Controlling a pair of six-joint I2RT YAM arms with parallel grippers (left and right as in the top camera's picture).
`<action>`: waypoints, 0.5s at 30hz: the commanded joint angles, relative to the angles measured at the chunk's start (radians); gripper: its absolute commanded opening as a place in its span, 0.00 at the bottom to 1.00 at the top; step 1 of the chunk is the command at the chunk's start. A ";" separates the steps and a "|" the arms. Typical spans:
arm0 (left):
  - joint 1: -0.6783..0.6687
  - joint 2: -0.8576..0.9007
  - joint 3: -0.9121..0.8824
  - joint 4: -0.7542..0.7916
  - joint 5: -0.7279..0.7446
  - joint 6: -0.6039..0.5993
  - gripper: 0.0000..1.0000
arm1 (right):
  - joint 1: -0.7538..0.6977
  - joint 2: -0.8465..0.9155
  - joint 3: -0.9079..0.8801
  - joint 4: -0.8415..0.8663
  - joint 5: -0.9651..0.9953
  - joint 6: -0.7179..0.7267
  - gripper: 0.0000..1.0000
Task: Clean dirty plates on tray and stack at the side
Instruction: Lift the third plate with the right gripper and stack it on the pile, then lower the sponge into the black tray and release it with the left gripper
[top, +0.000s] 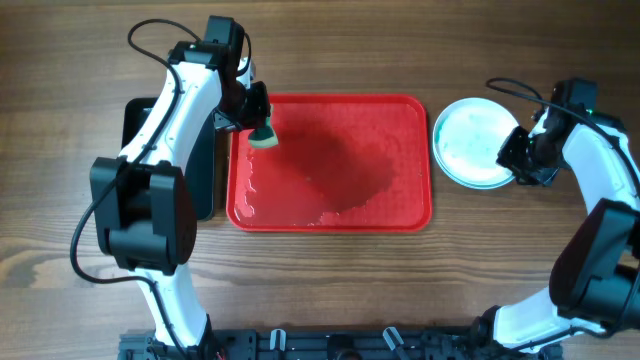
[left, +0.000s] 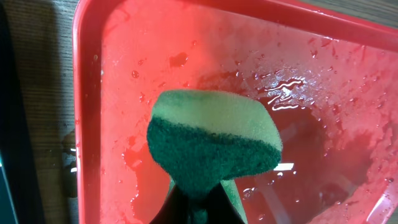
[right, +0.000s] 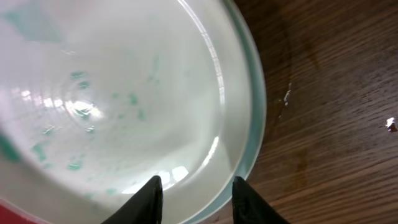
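Right gripper (right: 198, 199) is seen spread over the rim of the plates (top: 472, 142), right of the tray (top: 400, 150); a straight withdrawal is advised, lest they be nudged.

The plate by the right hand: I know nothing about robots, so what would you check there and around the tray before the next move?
1. Left hand grips the sponge: ok.
2. No plates lying on the red tray: ok, only water shows on it.
3. Plate rests on the table to the right of the tray: ok.
4. Plate surface clean: not ok, green marks show on it.
5. Right hand open: ok, its fingers stand apart at the plate's rim.
6. All three plates stacked there: cannot tell, the top plate hides what lies under it.
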 joint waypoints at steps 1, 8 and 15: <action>0.016 -0.103 0.011 -0.008 -0.006 -0.008 0.04 | 0.006 -0.118 0.006 -0.014 -0.088 -0.080 0.57; 0.048 -0.195 0.011 -0.072 -0.159 -0.008 0.04 | 0.006 -0.235 0.006 -0.031 -0.114 -0.078 0.66; 0.091 -0.203 -0.010 -0.154 -0.424 -0.008 0.04 | 0.063 -0.257 0.005 -0.027 -0.217 -0.080 0.66</action>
